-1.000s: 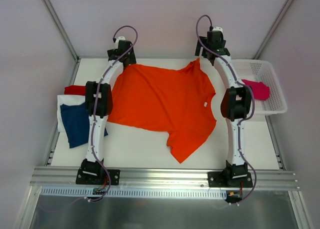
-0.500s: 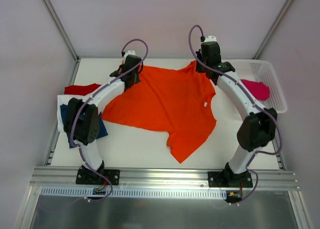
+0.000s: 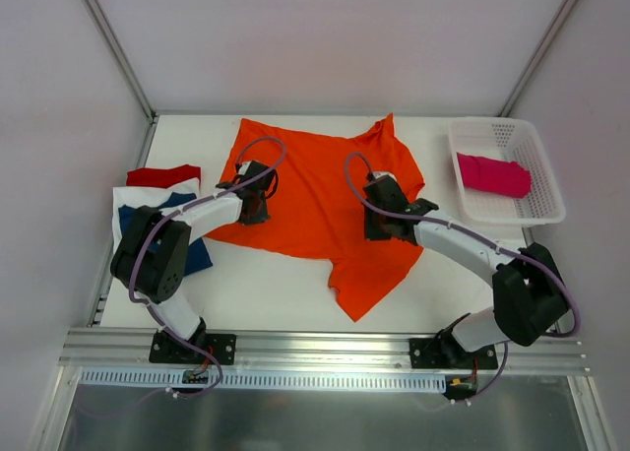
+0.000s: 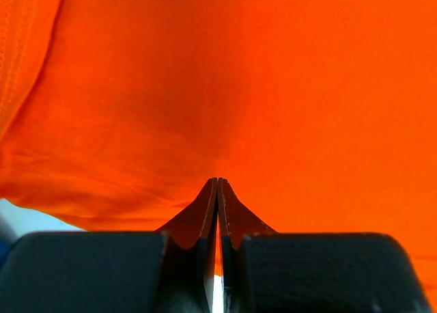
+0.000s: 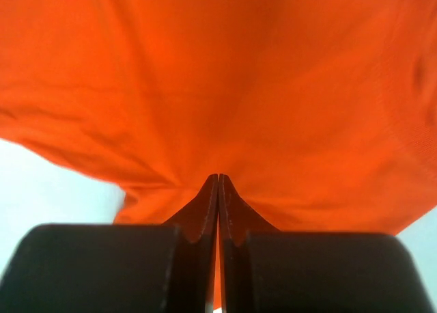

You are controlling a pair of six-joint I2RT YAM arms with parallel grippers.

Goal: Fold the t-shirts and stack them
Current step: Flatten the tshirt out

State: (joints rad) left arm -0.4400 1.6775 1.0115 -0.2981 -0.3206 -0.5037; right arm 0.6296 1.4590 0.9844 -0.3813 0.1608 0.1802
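Observation:
The bright orange t-shirt (image 3: 315, 190) lies spread open on the white table (image 3: 266, 293), one sleeve reaching toward the near edge. My left gripper (image 3: 254, 205) sits over its left part and my right gripper (image 3: 382, 220) over its right part. In both wrist views the jaws are pressed together, left gripper (image 4: 218, 183) and right gripper (image 5: 218, 180), with orange cloth (image 4: 273, 87) (image 5: 273, 74) filling the background and no fold pinched between them. At the table's left edge lie a red t-shirt (image 3: 162, 175), a white one (image 3: 126, 203) and a navy one (image 3: 148, 225).
A white mesh basket (image 3: 551, 210) stands at the back right with a magenta t-shirt (image 3: 492, 173) inside. Metal frame posts and pale walls close in the table on three sides. Both arm bases are bolted to the rail along the near edge.
Both grippers left the shirt's far corners and drew back toward the near side, over the middle of the shirt. Their jaws went from open to shut. The orange shirt stayed spread.

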